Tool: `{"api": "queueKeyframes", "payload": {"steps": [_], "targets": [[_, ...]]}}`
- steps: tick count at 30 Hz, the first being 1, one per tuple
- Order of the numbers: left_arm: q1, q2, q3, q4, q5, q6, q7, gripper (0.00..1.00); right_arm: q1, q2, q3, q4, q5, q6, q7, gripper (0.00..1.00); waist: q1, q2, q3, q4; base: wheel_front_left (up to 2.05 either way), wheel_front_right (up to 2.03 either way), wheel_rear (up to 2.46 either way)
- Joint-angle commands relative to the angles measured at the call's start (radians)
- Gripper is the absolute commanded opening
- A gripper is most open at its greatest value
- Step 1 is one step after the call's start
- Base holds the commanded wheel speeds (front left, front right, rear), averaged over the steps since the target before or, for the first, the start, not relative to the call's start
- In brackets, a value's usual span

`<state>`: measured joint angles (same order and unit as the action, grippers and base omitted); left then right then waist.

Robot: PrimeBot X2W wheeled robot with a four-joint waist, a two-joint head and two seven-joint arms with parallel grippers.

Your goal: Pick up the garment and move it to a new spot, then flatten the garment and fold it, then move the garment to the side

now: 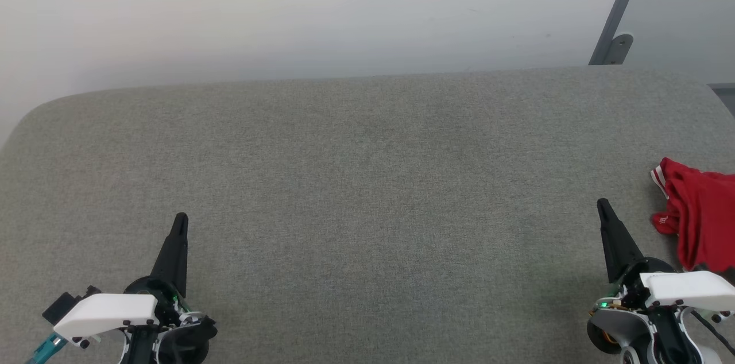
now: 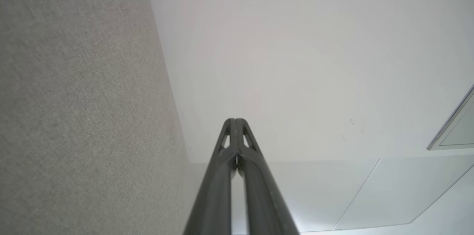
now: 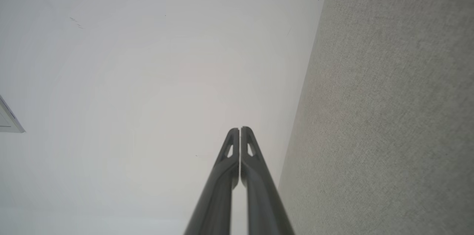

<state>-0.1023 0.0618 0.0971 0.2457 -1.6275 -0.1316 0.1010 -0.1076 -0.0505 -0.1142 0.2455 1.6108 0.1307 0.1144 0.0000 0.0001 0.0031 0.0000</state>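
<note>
Along the near edge of the grey padded table point(image 1: 367, 180), the left gripper point(image 1: 181, 221) and the right gripper point(image 1: 603, 205) hover with jaws pressed together, holding nothing. Slightly farther in, at the table's right edge, the garment point(image 1: 700, 220) lies crumpled just beside the right gripper. Picking it up well likely means spreading the right jaws first, then pinching a raised fold. Beyond the table's far edge stands a pale wall point(image 1: 287, 8).

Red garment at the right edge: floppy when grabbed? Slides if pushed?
Probably floppy: the garment lies crumpled in soft folds, so a pinch would likely lift one layer and the rest would hang. Likely light, as thin cloth. Pushed over the grey woven surface, it would probably bunch rather than slide.
</note>
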Motion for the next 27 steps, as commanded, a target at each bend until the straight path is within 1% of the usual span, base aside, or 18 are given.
{"api": "queueKeyframes", "payload": {"steps": [1, 27], "targets": [[-0.012, -0.001, 0.004, 0.0, 0.003, 0.002, 0.004, 0.0, -0.005, 0.001, 0.001, 0.001, 0.004, 0.0, 0.002, 0.0, 0.0, -0.0001, 0.0, 0.0, 0.0, 0.0, 0.0], [-0.013, -0.005, 0.009, 0.0, 0.008, 0.002, 0.008, 0.0, -0.005, 0.001, 0.001, 0.0, 0.004, 0.0, 0.002, 0.0, 0.0, -0.0001, 0.0, 0.0, 0.0, 0.0, 0.0]]}}
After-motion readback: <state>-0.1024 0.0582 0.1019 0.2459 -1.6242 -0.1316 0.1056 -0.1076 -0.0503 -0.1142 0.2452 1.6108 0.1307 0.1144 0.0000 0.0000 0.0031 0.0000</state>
